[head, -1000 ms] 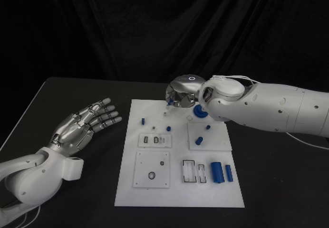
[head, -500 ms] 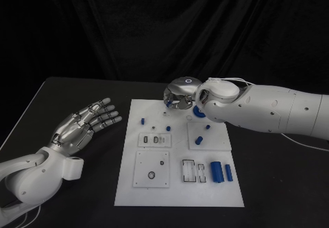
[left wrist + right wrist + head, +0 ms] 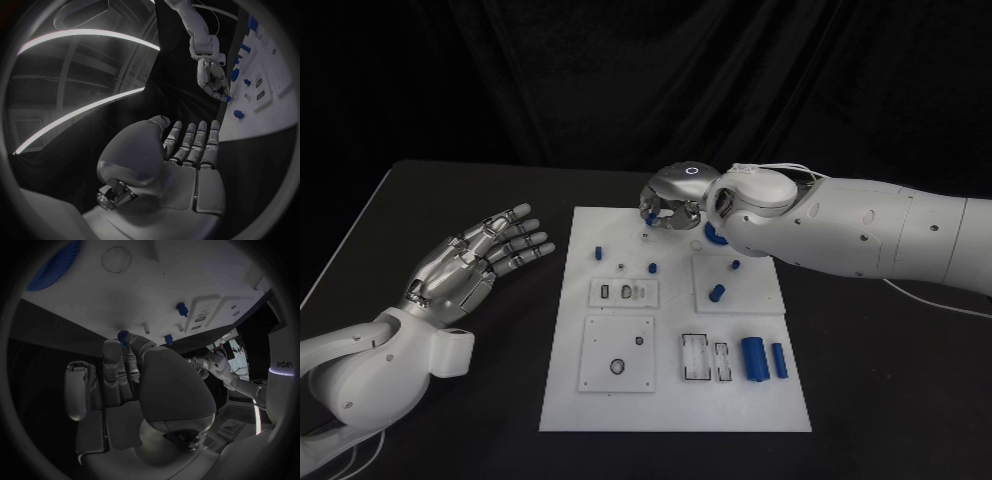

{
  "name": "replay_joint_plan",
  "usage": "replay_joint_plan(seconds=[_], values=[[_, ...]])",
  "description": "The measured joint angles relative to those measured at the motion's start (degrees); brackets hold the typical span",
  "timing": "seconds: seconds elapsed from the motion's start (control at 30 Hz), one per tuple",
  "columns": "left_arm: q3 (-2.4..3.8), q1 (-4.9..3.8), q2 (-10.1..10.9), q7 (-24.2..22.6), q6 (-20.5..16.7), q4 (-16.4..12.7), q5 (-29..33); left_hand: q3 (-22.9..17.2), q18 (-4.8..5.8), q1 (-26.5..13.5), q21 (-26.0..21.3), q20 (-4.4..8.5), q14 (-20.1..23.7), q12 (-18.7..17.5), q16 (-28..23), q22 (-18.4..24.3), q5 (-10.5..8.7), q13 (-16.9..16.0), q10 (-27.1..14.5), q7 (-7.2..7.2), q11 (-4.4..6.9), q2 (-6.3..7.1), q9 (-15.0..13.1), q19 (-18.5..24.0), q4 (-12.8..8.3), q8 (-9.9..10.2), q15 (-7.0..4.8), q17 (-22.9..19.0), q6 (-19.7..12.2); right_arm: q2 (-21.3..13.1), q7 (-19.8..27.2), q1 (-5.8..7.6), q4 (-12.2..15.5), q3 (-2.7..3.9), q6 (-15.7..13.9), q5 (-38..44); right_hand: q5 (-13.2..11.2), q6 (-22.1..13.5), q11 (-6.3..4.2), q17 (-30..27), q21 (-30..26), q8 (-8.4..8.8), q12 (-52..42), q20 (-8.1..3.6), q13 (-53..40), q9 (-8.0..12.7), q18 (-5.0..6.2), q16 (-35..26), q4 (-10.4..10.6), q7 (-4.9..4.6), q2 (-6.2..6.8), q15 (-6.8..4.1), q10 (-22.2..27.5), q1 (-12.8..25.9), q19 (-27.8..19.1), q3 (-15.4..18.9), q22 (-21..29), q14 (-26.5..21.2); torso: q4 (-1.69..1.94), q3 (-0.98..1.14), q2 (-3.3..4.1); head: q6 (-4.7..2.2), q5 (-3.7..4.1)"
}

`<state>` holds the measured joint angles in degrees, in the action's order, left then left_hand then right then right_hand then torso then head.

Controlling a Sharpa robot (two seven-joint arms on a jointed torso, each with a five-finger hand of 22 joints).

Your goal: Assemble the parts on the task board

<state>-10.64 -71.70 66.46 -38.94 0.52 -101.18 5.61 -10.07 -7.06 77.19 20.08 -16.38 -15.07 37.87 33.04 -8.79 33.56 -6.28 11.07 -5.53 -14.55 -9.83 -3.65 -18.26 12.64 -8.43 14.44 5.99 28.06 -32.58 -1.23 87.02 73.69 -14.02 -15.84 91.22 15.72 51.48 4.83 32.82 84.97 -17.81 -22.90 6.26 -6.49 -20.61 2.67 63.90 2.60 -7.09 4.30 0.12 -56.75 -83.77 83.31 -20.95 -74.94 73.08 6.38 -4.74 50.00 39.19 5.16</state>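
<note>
The white task board [image 3: 675,400] lies in the middle of the black table. My right hand [image 3: 672,203] hovers over the board's far edge and pinches a small blue part [image 3: 124,334] at its fingertips, just above a thin white peg [image 3: 145,328]. The left wrist view also shows this hand [image 3: 212,80] with the blue part [image 3: 225,98]. A large blue gear [image 3: 718,236] lies beside it, half hidden by the arm. My left hand [image 3: 480,260] hovers to the left of the board, palm up, fingers spread, holding nothing.
Small blue pegs [image 3: 600,252] [image 3: 652,268] stand on the board's far half, two more [image 3: 734,265] [image 3: 717,294] on a raised plate. Two blue cylinders [image 3: 753,360] [image 3: 779,360] lie near the right edge beside slotted plates [image 3: 705,360].
My right hand has drifted slightly to the left along the board's far edge with the small blue part in it. My left hand has stayed still.
</note>
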Motion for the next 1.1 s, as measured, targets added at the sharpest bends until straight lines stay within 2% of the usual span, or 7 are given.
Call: replay_joint_plan(seconds=[0.27, 0.37, 0.5, 0.53, 0.77, 0.9, 1.1], values=[[-0.02, 0.0, -0.01, 0.0, 0.1, 0.01, 0.11, 0.0, 0.0, 0.0, 0.0, 0.0, 0.0, 0.0, 0.0, 0.0, 0.0, 0.0, 0.0, 0.0, 0.0, 0.0, 0.0, 0.0, 0.0, 0.0, 0.0, 0.0, 0.0, 0.47, -0.6, -0.54, -0.56, -0.08, 1.14, 0.04, -0.28, -3.22, 1.18, -1.67, -1.66, 3.44, 2.12, 0.94, -0.02, 0.84, 0.01, -1.13, 0.17, 0.07, 0.55, 1.01, 4.35, 0.55, -1.97, -0.17, 0.01, -1.74, 0.01, 0.0, 0.0, 0.05, 0.03], [-0.02, 0.0, -0.02, 0.0, 0.13, 0.01, 0.17, 0.0, 0.95, 0.0, 0.0, 0.0, 0.0, 0.0, 0.0, 0.0, 0.0, 0.0, 0.0, -0.21, 0.0, 0.0, 0.0, 0.0, 0.0, 0.0, 0.0, 0.0, 0.21, 0.63, -0.91, -0.68, -0.83, -0.09, 1.73, 0.05, -0.75, -5.6, 2.01, -2.67, -2.55, 5.69, 3.68, 1.09, 0.18, 1.83, 0.01, -1.75, 0.33, 0.36, 0.92, 1.06, 8.06, 0.93, -3.04, -0.33, 0.01, -2.85, 0.0, 0.0, -0.01, 0.05, 0.03], [-0.04, 0.0, -0.06, 0.0, 0.18, 0.02, 0.29, 0.0, 0.94, 0.0, 0.0, 0.0, 0.0, 0.0, 0.0, 0.0, 0.0, 0.0, 0.0, -0.21, 0.0, 0.0, 0.0, 0.0, 0.0, 0.0, 0.0, 0.0, 0.21, 0.75, -1.23, -0.81, -1.11, -0.1, 2.23, 0.05, -2.14, -10.85, 2.44, -3.99, -4.01, 9.75, 6.16, 0.92, 0.81, 4.0, 0.17, -2.47, 0.36, 2.14, 1.07, 0.76, 14.99, 1.07, -4.43, 0.45, 0.01, -4.08, 0.0, -0.02, -0.02, 0.05, 0.03], [-0.04, 0.0, -0.08, 0.0, 0.19, 0.05, 0.32, 0.0, 0.95, 0.0, 0.0, 0.0, 0.0, 0.0, 0.0, 0.0, 0.0, 0.0, 0.0, -0.2, 0.0, 0.0, 0.0, 0.0, 0.0, 0.0, 0.0, 0.0, 0.21, 0.75, -1.29, -0.82, -1.13, -0.1, 2.27, 0.06, -2.51, -11.35, 2.45, -4.3, -4.46, 10.25, 6.39, 0.94, 0.83, 4.38, 0.95, -2.67, 0.29, 2.37, 1.07, 0.78, 16.28, 1.07, -4.85, 0.87, 0.01, -4.54, 0.0, -0.02, -0.02, 0.05, 0.04], [-0.08, 0.0, -0.08, 0.0, 0.3, 0.24, 0.44, -0.16, 0.94, 0.0, 0.0, 0.0, 0.0, 0.0, 0.0, 0.0, 0.0, -0.01, 0.0, -0.2, 0.0, 0.0, 0.0, 0.0, -0.16, 0.0, 0.0, -0.05, 0.2, 0.44, -1.31, -0.86, -1.11, -0.04, 1.8, 0.06, -2.73, -11.66, 2.56, -4.91, -4.99, 10.63, 6.44, 0.91, 0.81, 4.95, 0.95, -2.89, 0.24, 2.67, 1.07, 0.86, 18.07, 1.07, -5.21, 1.35, 0.01, -4.87, 0.01, -0.01, -0.03, 0.14, 0.05], [-0.11, 0.0, 0.12, 0.0, 0.35, 0.25, 0.5, -0.16, 0.93, 0.0, 0.0, 0.0, 0.0, 0.0, 0.0, -0.01, 0.0, -0.01, 0.0, -0.2, 0.0, 0.0, 0.0, 0.0, -0.16, 0.0, 0.0, -0.05, 0.21, -0.72, -1.17, -0.74, -0.52, 0.05, 0.57, 0.06, -2.73, -11.66, 2.42, -4.91, -5.16, 10.63, 5.32, 0.91, 0.3, 5.2, 0.94, -2.89, 0.16, 2.67, 1.07, 0.66, 17.93, 1.07, -5.21, 1.89, 0.02, -5.07, 0.01, -0.01, -0.03, -0.2, 0.04], [-0.28, 0.0, 0.23, -0.01, 0.39, 0.34, 0.56, -0.16, 0.93, 0.0, 0.0, 0.0, -0.21, 0.0, 0.0, -0.01, 0.0, -0.01, 0.0, -0.2, 0.0, 0.0, 0.0, 0.0, -0.16, 0.0, 0.21, -0.05, 0.21, -4.72, -1.2, 1.71, 3.1, 0.15, -1.17, 0.06, -2.73, -8.91, 1.96, -6.5, -6.45, 10.35, 1.74, 0.7, -1.18, 5.57, 0.94, -4.03, 0.16, 1.6, 0.66, 0.46, 15.3, 0.66, -6.23, 2.21, 0.69, -6.31, 0.04, -0.01, -0.03, -0.6, 0.04]])
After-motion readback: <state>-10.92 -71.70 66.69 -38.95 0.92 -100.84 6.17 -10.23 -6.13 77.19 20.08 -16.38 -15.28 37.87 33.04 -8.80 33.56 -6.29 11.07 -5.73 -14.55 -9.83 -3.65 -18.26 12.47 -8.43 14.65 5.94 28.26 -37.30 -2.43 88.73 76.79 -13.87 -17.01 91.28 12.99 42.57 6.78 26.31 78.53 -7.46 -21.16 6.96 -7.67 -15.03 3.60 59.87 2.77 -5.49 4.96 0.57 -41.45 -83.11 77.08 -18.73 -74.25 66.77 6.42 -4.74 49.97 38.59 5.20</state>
